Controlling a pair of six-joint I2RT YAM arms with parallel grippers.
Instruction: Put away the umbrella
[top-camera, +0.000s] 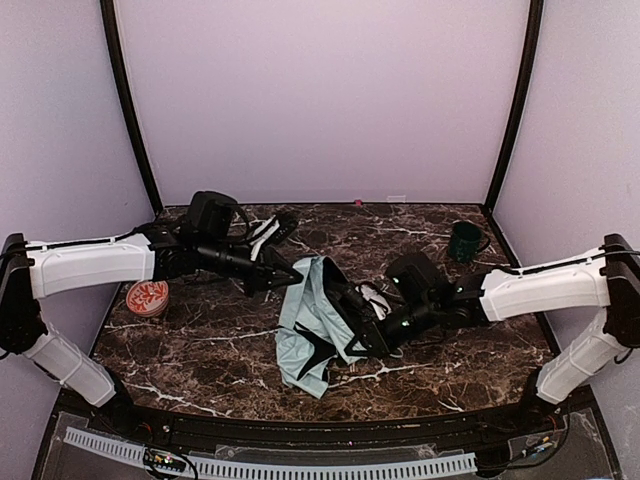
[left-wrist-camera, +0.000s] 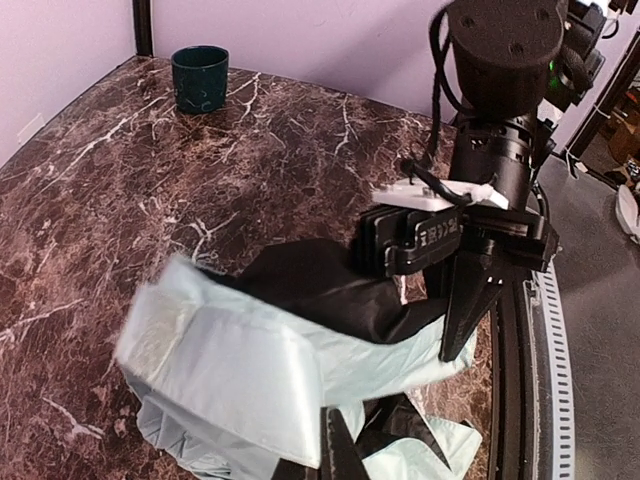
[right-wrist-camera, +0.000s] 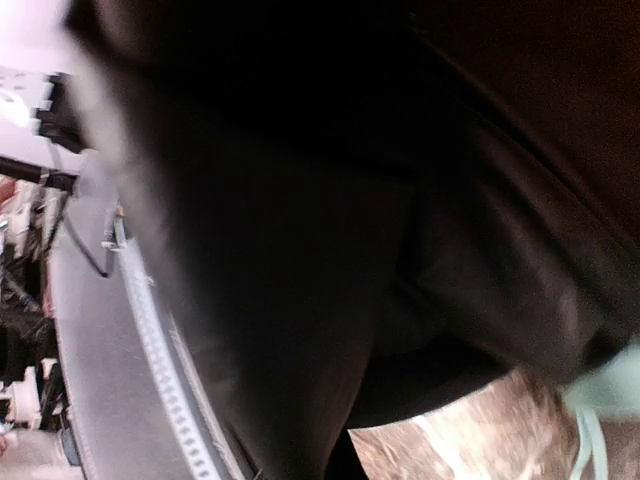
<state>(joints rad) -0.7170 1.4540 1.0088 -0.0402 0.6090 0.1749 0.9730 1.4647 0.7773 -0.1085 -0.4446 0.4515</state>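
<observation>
The umbrella (top-camera: 312, 325) lies half-collapsed in the middle of the table, its pale mint canopy crumpled and black lining showing. My left gripper (top-camera: 288, 272) is at its far upper edge. In the left wrist view a mint fold (left-wrist-camera: 230, 370) lies over the gripper's (left-wrist-camera: 332, 455) fingers, which look shut on it. My right gripper (top-camera: 360, 325) is buried in the canopy from the right. In the left wrist view it (left-wrist-camera: 445, 325) pinches the black lining. The right wrist view is filled by black lining (right-wrist-camera: 350, 200); its fingers are hidden.
A dark green mug (top-camera: 463, 240) stands at the back right and also shows in the left wrist view (left-wrist-camera: 200, 78). A round orange-red dish (top-camera: 147, 297) sits at the left under my left arm. A small pink object (top-camera: 357, 202) lies by the back wall.
</observation>
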